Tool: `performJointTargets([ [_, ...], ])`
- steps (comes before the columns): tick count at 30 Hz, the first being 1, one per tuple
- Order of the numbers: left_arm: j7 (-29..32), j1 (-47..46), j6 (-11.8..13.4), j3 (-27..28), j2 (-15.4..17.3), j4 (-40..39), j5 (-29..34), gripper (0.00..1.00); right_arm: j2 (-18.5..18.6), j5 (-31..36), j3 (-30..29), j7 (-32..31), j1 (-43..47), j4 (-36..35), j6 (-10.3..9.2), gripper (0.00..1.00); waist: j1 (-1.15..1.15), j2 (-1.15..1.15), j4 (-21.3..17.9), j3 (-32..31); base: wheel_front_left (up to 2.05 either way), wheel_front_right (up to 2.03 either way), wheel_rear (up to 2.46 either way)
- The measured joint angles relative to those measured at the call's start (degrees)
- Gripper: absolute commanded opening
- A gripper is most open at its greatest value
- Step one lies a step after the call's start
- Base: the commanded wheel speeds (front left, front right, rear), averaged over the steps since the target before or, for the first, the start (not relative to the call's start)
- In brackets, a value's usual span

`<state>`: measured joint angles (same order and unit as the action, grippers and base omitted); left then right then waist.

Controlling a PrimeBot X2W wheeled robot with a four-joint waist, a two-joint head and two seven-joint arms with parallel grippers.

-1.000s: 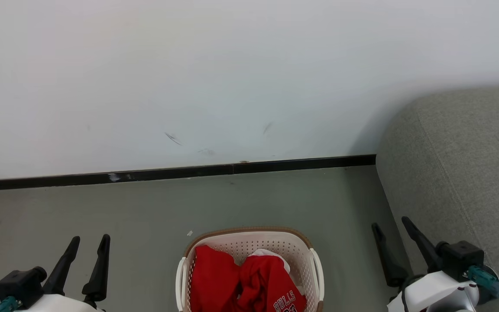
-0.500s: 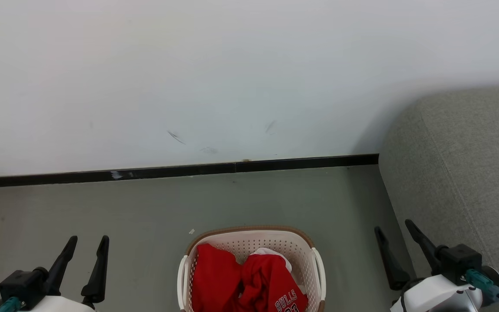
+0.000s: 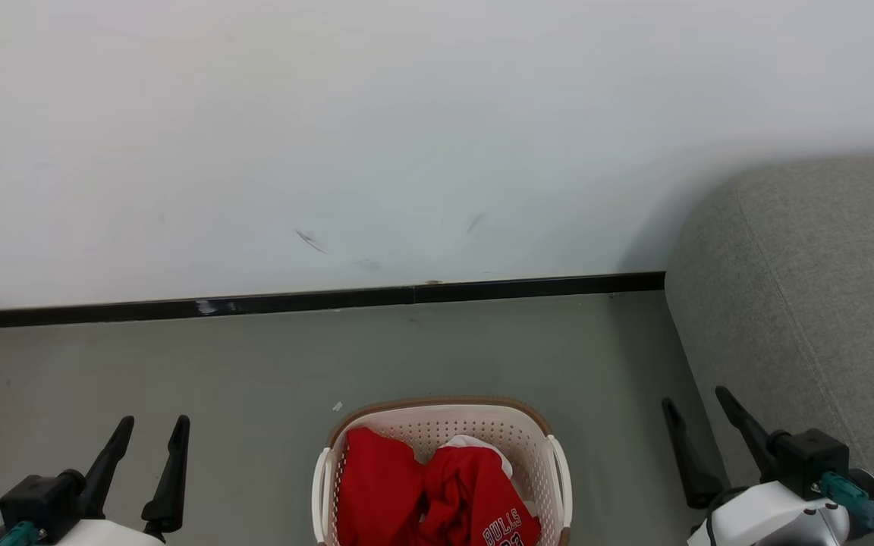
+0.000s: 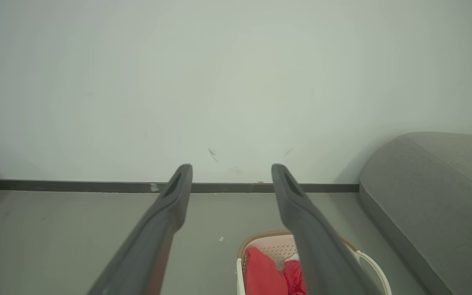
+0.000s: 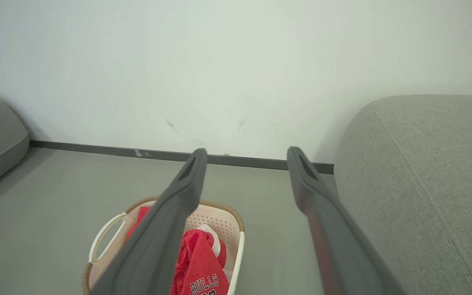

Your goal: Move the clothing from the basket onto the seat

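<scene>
Left gripper (image 3: 155,420) and right gripper (image 3: 694,396) hang released and empty; clothing (image 3: 407,493) lies in the basket (image 3: 437,400) at six o'clock, seat (image 3: 824,303) at three.

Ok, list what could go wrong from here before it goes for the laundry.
1. The clothing lies bunched in the basket; one grab may drag both garments and drop one on the floor.
2. The basket's perforated walls could snag the open left gripper, so the basket gets dragged along.
3. The open right gripper hangs close beside the seat and may brush its side when swinging.
</scene>
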<state>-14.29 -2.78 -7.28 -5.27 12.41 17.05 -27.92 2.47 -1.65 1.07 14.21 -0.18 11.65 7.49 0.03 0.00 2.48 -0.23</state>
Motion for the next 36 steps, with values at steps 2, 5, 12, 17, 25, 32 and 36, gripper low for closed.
performJointTargets([
  [2,0.0,0.0,0.0,0.1,-0.1,0.1,0.2,1.00,0.0,0.0,0.0,0.0,0.0,0.1,0.00,1.00,0.00,0.00,0.0,-0.1,0.00,0.00,0.00],
  [5,0.0,0.0,0.0,0.3,-0.3,0.1,0.2,1.00,0.0,0.0,0.0,0.0,0.0,0.2,0.00,1.00,0.00,0.00,0.1,-0.2,0.00,0.00,0.00],
  [12,0.0,0.0,0.0,0.8,-0.8,0.1,0.3,1.00,-0.1,0.0,0.0,0.0,0.0,0.3,0.00,1.00,0.00,0.00,0.0,-0.4,0.00,0.00,0.00],
  [17,0.0,0.0,0.0,0.8,-1.1,0.1,0.3,1.00,-0.1,-0.4,0.1,0.0,0.0,0.3,0.00,1.00,0.00,0.00,-0.1,-0.3,0.00,0.00,0.00],
  [25,0.0,0.0,0.0,1.1,-1.1,0.1,0.3,1.00,-0.1,-1.4,0.2,0.0,0.0,0.2,0.00,1.00,-0.01,0.00,-0.4,-0.2,0.00,0.00,0.00],
  [32,0.0,0.0,0.0,0.0,-1.1,0.4,0.3,1.00,-0.1,-1.7,0.2,0.0,0.6,0.2,0.00,1.00,-0.01,0.00,-0.8,0.2,0.00,0.00,0.00],
  [36,0.0,0.1,0.0,-0.9,-1.1,0.6,0.3,1.00,-0.1,-2.0,0.0,0.0,1.6,0.3,0.00,1.00,-0.01,0.00,-1.0,0.6,0.00,0.00,0.00],
])
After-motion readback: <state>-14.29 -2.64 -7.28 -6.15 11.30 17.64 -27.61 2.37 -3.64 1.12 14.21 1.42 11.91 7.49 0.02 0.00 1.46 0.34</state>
